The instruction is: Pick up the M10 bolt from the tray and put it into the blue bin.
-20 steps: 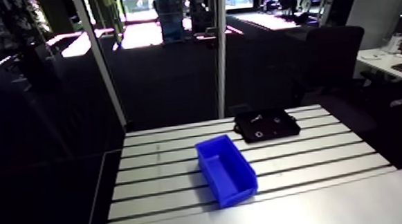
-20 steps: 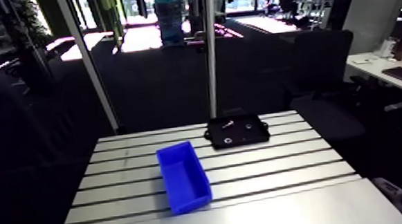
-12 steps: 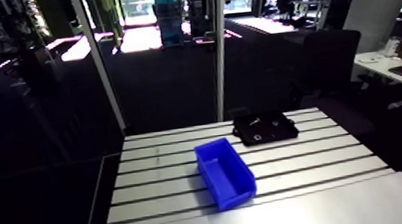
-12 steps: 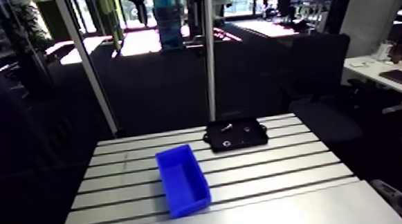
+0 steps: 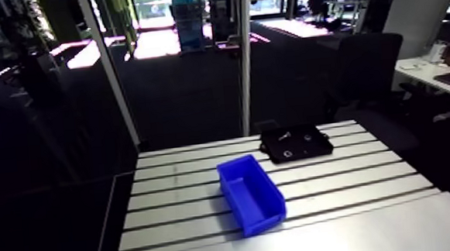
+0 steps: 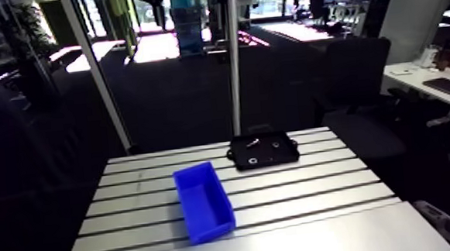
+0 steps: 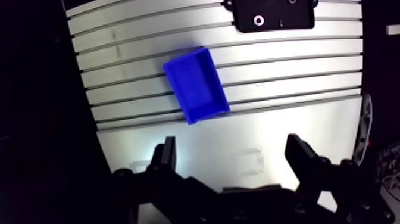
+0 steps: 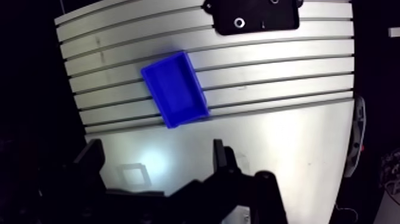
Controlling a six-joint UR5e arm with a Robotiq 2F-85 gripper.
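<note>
Over the slotted table [image 7: 297, 119], the empty, wide-spread gripper [image 7: 232, 146] was held short of the blue bin [image 7: 196, 83]; the approach was judged to need a reach beyond it to the tray [image 7: 297, 15] and its probable M10 bolt [image 6: 253, 141].

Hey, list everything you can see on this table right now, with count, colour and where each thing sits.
table: one, slotted aluminium, bearing everything below.
blue bin: one, blue, mid-table, nearer the arm than the tray, nothing visible inside.
tray: one, black, at the table's far edge, apart from the bin.
bolt-like part: one, silvery, in the tray's far part; too small to identify for sure.
ring: one, pale, in the tray on the side towards the bin.
gripper: one, black, above bare table on the near side of the bin, jaws open with nothing between them.
</note>
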